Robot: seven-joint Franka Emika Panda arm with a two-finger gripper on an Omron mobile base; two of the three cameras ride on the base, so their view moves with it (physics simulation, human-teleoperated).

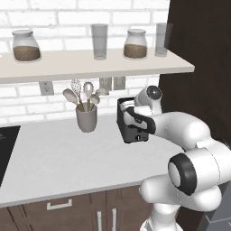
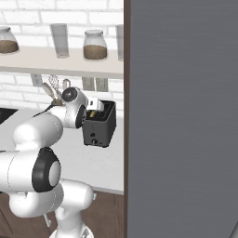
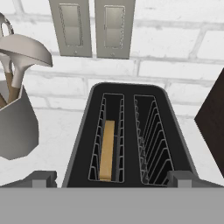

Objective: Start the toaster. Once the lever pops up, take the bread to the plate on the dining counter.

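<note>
Pincer (image 3: pixel 112 177) wide open, holding nothing. Just below it, bread (image 3: pixel 106 149) upright in toaster (image 3: pixel 127 135) slot: probably light, stiff, crumbly; best gripped across flat faces.

Utensil cup (image 3: pixel 15 120) left of toaster (image 3: pixel 127 140), apart
</note>
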